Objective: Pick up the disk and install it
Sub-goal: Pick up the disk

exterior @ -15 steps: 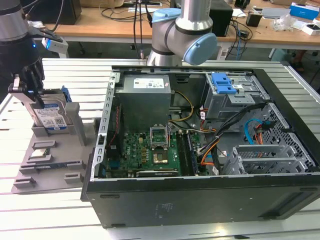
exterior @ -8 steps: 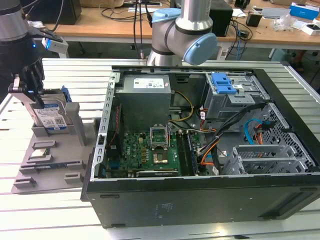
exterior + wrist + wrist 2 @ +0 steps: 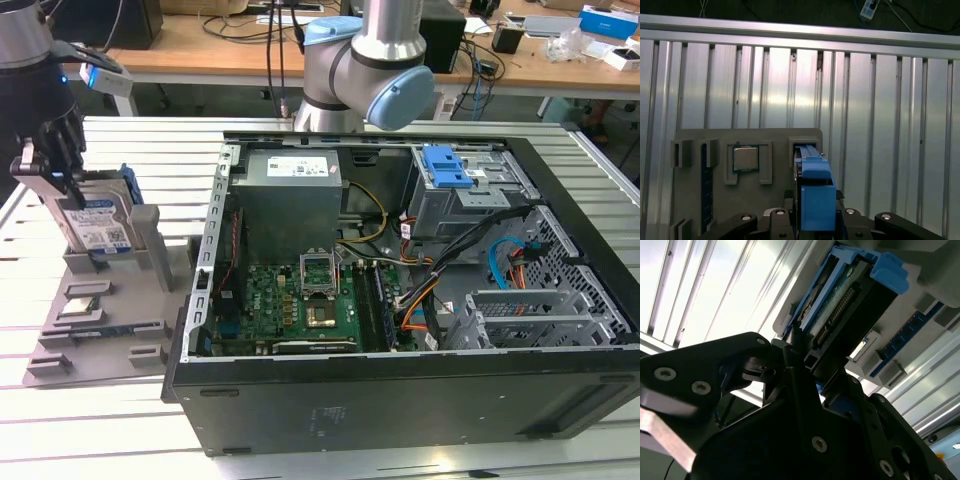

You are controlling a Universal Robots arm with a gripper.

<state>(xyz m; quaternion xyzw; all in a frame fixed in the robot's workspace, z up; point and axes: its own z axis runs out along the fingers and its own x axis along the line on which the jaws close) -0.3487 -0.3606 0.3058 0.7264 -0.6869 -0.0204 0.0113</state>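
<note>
The ribbed aluminium table (image 3: 130, 150) carries the open black tower case (image 3: 400, 400), lying on its side so its bays face up, beside a flat grey plastic parts holder (image 3: 120, 305). The silver hard disk in its blue plastic frame (image 3: 97, 228) stands on edge in a holder slot, offering its top to the black gripper (image 3: 60, 172), whose jaws clamp it. The first wrist view adds a small square silver chip (image 3: 745, 158) in a neighbouring recess; the second wrist view, the disk's connector pins (image 3: 840, 310)

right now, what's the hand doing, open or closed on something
Hand: closed on the disk, which stands in the grey holder.
</note>
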